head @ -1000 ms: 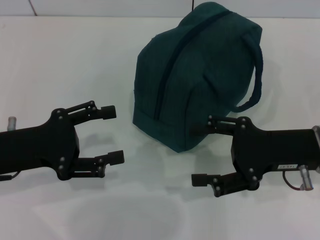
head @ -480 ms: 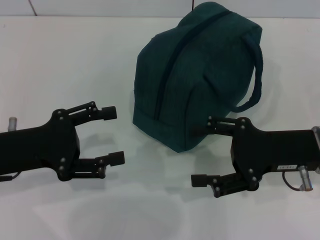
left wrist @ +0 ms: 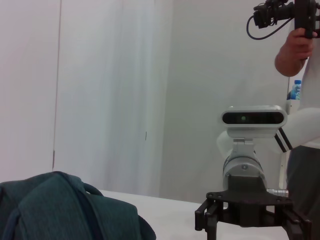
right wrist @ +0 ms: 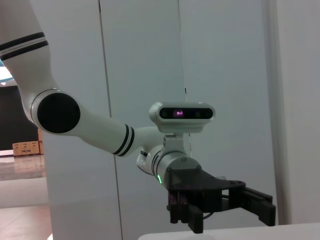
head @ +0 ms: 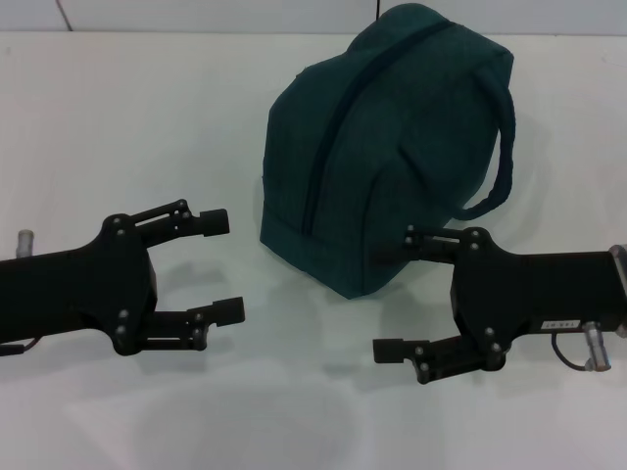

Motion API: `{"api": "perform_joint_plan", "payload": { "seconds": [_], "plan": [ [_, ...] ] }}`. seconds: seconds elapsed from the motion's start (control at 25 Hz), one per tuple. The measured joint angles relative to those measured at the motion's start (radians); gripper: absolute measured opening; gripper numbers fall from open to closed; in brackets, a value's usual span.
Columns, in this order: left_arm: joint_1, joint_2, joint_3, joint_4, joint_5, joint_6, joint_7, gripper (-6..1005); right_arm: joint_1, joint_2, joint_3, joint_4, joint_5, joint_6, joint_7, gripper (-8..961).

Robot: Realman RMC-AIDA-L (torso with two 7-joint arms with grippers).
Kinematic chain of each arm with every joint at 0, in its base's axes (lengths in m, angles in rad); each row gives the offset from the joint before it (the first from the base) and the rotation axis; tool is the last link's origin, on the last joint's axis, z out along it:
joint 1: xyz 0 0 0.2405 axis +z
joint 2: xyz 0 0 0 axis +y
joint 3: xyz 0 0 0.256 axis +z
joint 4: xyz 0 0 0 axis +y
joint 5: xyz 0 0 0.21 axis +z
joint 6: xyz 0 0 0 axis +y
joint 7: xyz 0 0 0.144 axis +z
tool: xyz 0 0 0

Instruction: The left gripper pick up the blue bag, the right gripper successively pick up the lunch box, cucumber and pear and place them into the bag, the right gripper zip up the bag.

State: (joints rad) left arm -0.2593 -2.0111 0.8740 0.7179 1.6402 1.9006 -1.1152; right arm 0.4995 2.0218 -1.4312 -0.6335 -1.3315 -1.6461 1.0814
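We count one blue bag (head: 387, 147) on the white tabletop (head: 127, 117) and two tools above it. The bag is zipped and lies between them, toward the far side. The left tool (head: 220, 264) is spread, apart from the bag. The right tool (head: 390, 302) is spread, its upper finger over the bag's near corner. Compared with half a second ago, nothing has visibly shifted.

Left hand (right wrist: 239, 209) on its white arm (right wrist: 95, 127), fingers seemingly parted, before pale wall panels (right wrist: 225, 75).

Bright even overhead light, soft shadows on white table (head: 147, 117), mild haze, sharp focus
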Motion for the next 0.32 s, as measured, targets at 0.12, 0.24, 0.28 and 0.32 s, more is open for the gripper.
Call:
{"api": "perform_joint_plan", "payload": {
  "seconds": [0.12, 0.24, 0.28, 0.32],
  "plan": [
    [-0.001, 0.0, 0.0, 0.0, 0.0, 0.0, 0.0, 887, 0.001, 0.0, 0.0, 0.0, 0.0, 0.0, 0.0, 886],
    [-0.001, 0.0, 0.0, 0.0, 0.0, 0.0, 0.0, 887, 0.001, 0.0, 0.0, 0.0, 0.0, 0.0, 0.0, 886],
    [-0.001, 0.0, 0.0, 0.0, 0.0, 0.0, 0.0, 887, 0.001, 0.0, 0.0, 0.0, 0.0, 0.0, 0.0, 886],
    [-0.002, 0.0, 0.0, 0.0, 0.0, -0.001, 0.0, 887, 0.001, 0.0, 0.0, 0.0, 0.0, 0.0, 0.0, 886]
  ]
}}
